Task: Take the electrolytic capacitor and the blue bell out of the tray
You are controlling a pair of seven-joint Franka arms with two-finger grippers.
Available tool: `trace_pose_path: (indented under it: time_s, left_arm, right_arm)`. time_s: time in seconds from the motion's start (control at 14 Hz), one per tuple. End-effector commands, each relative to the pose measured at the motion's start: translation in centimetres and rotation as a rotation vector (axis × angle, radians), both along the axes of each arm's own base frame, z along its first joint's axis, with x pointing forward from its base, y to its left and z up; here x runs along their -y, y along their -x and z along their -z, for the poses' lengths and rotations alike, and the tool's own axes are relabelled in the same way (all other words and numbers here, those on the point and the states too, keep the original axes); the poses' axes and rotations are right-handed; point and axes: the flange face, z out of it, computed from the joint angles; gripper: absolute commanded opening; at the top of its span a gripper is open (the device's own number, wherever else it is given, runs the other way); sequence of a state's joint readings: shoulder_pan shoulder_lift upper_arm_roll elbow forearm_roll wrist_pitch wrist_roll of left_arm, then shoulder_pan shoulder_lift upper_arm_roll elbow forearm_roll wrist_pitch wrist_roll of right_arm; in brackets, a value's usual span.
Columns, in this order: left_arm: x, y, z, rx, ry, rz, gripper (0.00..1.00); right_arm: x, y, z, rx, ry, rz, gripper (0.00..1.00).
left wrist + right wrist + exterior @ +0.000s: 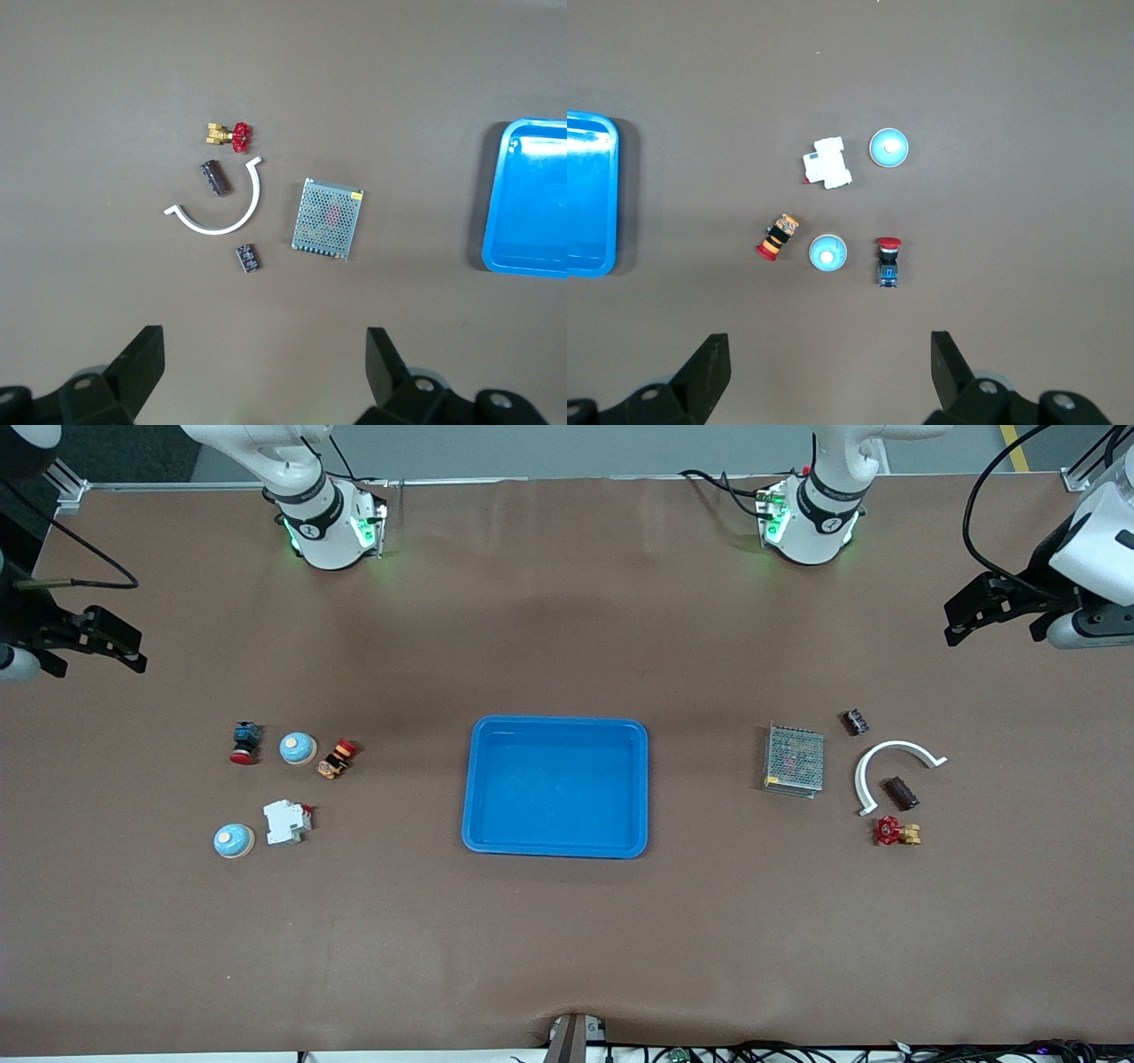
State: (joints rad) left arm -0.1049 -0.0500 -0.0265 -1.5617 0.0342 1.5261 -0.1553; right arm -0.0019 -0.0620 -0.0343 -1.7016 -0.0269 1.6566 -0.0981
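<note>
A dark cylindrical capacitor (901, 792) (213, 176) lies inside a white plastic arc (895, 771) toward the left arm's end of the table. Two blue dome bells lie toward the right arm's end: one bell (298, 747) (828, 253) between two push buttons, the other bell (234, 840) (889, 147) nearer the front camera, beside a white breaker (286, 821). My left gripper (955, 622) (264, 354) hangs open and empty over its end of the table, apart from the parts. My right gripper (137, 651) (830, 354) hangs open and empty over the other end.
A blue tray (483, 786) sits mid-table. Near the capacitor are a metal mesh box (794, 760), a small dark part (855, 721) and a red-handled brass valve (897, 832). A blue-and-red button (245, 742) and an orange-and-red button (337, 758) flank the farther bell.
</note>
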Motion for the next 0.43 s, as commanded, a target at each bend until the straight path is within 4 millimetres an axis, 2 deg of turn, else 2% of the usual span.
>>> trace_pose_path:
  time_s: [0.0, 0.14, 0.36]
  left_arm:
    - [0.30, 0.02, -0.41, 0.000, 0.004, 0.013, 1.00]
    - [0.14, 0.02, -0.40, -0.001, 0.003, 0.013, 1.00]
    - [-0.04, 0.15, -0.71, 0.005, 0.004, 0.010, 1.00]
  right_arm:
    - [-0.28, 0.23, -0.46, 0.012, 0.004, 0.011, 1.00]
    - [-0.30, 0.27, -0.88, 0.020, 0.001, 0.081, 1.00]
    - [-0.22, 0.26, -1.42, 0.033, 0.001, 0.083, 1.00]
